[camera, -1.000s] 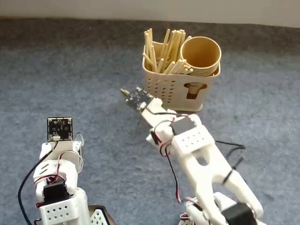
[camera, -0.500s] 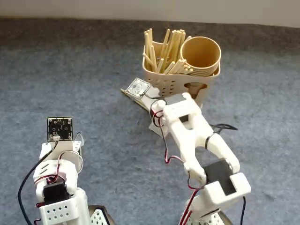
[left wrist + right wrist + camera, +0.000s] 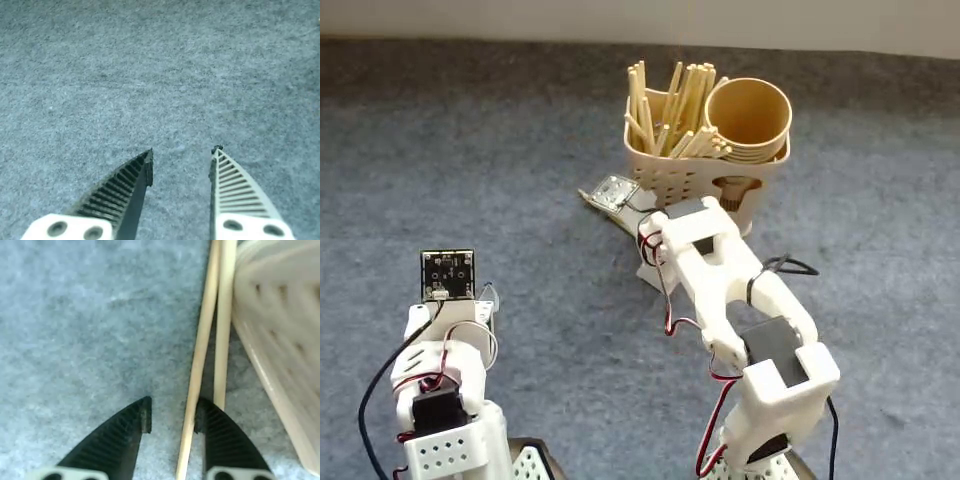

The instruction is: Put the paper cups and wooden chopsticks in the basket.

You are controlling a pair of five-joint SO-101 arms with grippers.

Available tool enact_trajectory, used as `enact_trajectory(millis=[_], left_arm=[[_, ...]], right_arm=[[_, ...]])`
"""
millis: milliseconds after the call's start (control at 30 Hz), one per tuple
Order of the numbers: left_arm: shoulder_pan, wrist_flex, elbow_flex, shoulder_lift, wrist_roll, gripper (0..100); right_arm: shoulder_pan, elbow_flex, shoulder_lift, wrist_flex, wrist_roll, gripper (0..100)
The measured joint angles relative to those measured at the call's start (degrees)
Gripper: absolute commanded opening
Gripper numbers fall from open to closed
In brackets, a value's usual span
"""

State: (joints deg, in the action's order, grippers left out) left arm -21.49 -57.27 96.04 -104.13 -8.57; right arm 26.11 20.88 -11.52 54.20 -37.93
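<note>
Grey carpet covers the desk (image 3: 470,150), with a cream plastic basket (image 3: 705,190) at the far side. The paper cups (image 3: 748,118) are stacked inside it, and a bundle of chopsticks (image 3: 665,100) stands upright beside them. Two loose chopsticks (image 3: 207,340) lie flat on the carpet just beside the basket wall, near its front corner.

Change: over the last second the right arm (image 3: 720,280) has folded forward and dropped its wrist down to that corner. The right pincer (image 3: 172,416) now sits low over the loose pair, jaws apart, nothing clamped. One stick runs between the jaw tips. The other passes under the jaw nearer the basket.

This reads as the grasp approach for the last sticks, not yet a grip. Closing here would likely catch one stick only. The basket-side jaw could pin the second stick or roll it against the wall.

Versus the earlier frame:
- The wrist was higher and a little short of the basket corner, and the arm is more folded now.
- Basket and contents are unmoved.
- The left arm (image 3: 445,380) holds the same pose at the near edge.
- The left pincer (image 3: 181,152) is apart over bare carpet, holding nothing.
</note>
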Motion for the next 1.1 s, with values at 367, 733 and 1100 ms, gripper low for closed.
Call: enact_trajectory(millis=[367, 733, 1100], left_arm=[[0.0, 0.0, 0.0, 0.0, 0.0, 19], [0.0, 0.0, 0.0, 0.0, 0.0, 19], [0.0, 0.0, 0.0, 0.0, 0.0, 19]], right_arm=[[1.0, 0.0, 0.0, 0.6, 0.0, 5.4], [4.9, -0.1, 0.0, 9.1, 0.1, 5.1], [6.3, -0.1, 0.0, 13.6, -0.1, 3.0]])
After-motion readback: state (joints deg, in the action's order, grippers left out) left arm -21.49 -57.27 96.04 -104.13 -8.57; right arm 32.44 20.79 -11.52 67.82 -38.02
